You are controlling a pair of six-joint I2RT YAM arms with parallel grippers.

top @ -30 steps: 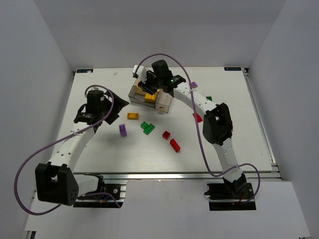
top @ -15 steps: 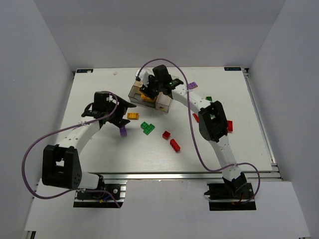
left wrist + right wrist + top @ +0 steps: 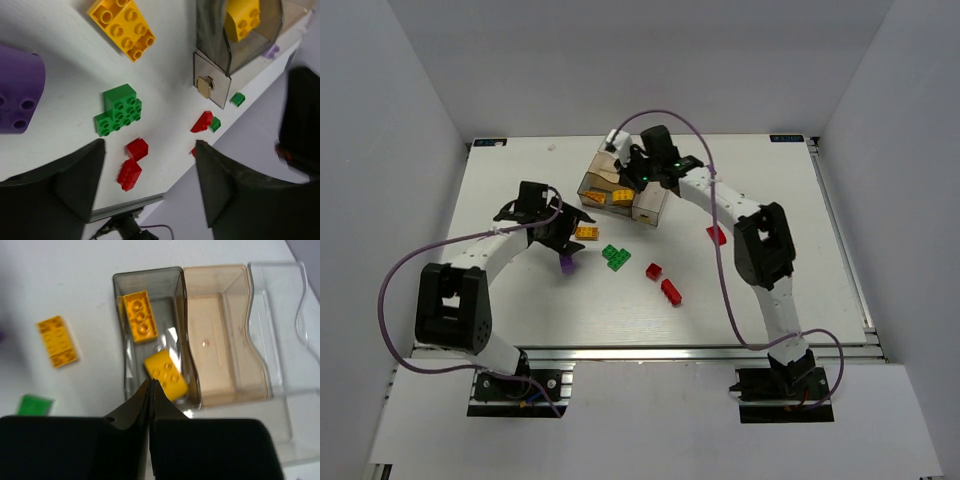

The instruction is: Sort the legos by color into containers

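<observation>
- Top external: the box (image 3: pixel 648 207) stands near the middle of the table's (image 3: pixel 800 250) far edge. The right gripper (image 3: pixel 638 172) hangs over it, its arm reaching forward and bending left at the elbow. The left gripper (image 3: pixel 565 238) points down at the loose legos mid-table: a purple brick (image 3: pixel 567 263), an orange-yellow brick (image 3: pixel 587 232), a green cluster (image 3: pixel 615 257) and red bricks (image 3: pixel 671 291).
- Left wrist: the jaws are spread wide with nothing between them. The purple brick lies near one jaw, outside the gap. The bricks are judged light, rigid and smooth-walled, so grip across two flat opposite sides, not the studs.
- Right wrist: the jaws are pressed together and empty above the grey compartment (image 3: pixel 120 282), which holds two stored bricks (image 3: pixel 140 315), both orange-yellow. The adjacent brownish compartment (image 3: pixel 215 340) holds none.
</observation>
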